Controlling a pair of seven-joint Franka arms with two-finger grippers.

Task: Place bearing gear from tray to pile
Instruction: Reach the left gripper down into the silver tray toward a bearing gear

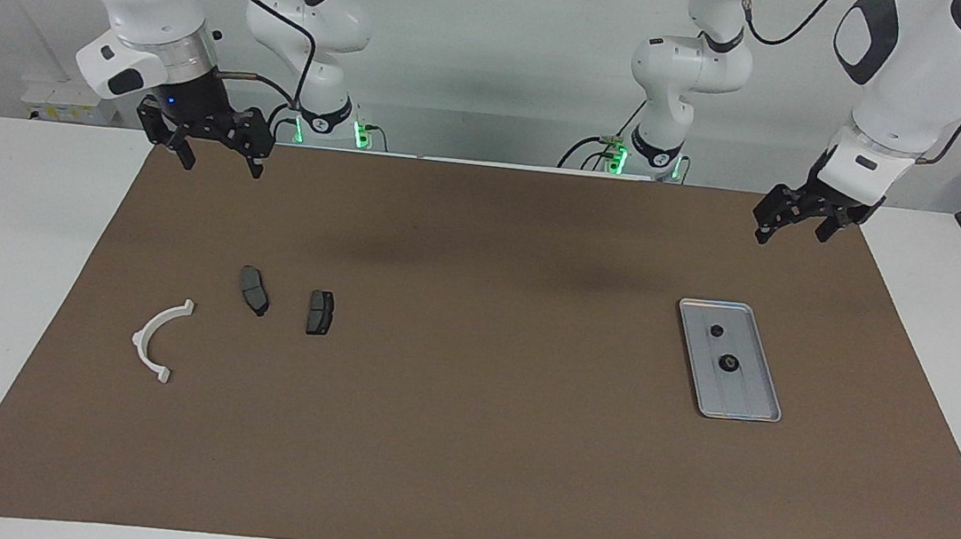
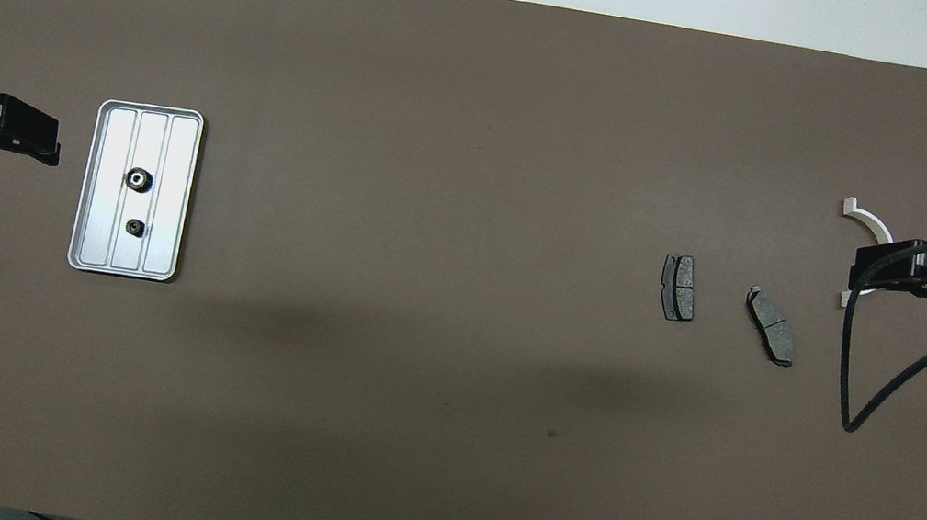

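Note:
The silver-grey tray [image 1: 750,398] lies on the brown mat toward the left arm's end; it also shows in the overhead view [image 2: 172,200]. In it lie two small dark round parts. The larger, with a pale centre, is the bearing gear [image 1: 729,363] [image 2: 139,179]. The smaller part [image 1: 716,331] [image 2: 136,227] lies nearer the robots. The pile lies toward the right arm's end: a white semicircular bracket [image 1: 159,338] [image 2: 871,222] and two dark brake-pad pieces [image 1: 254,289] [image 1: 320,312]. My left gripper [image 1: 792,234] [image 2: 41,140] is open and empty, raised over the mat beside the tray. My right gripper [image 1: 222,165] [image 2: 869,269] is open and empty, raised over the mat.
The brown mat [image 1: 462,446] covers most of the white table. In the overhead view the right gripper and its black cable [image 2: 849,377] cover part of the bracket. The two pads show there beside it [image 2: 679,288] [image 2: 771,326].

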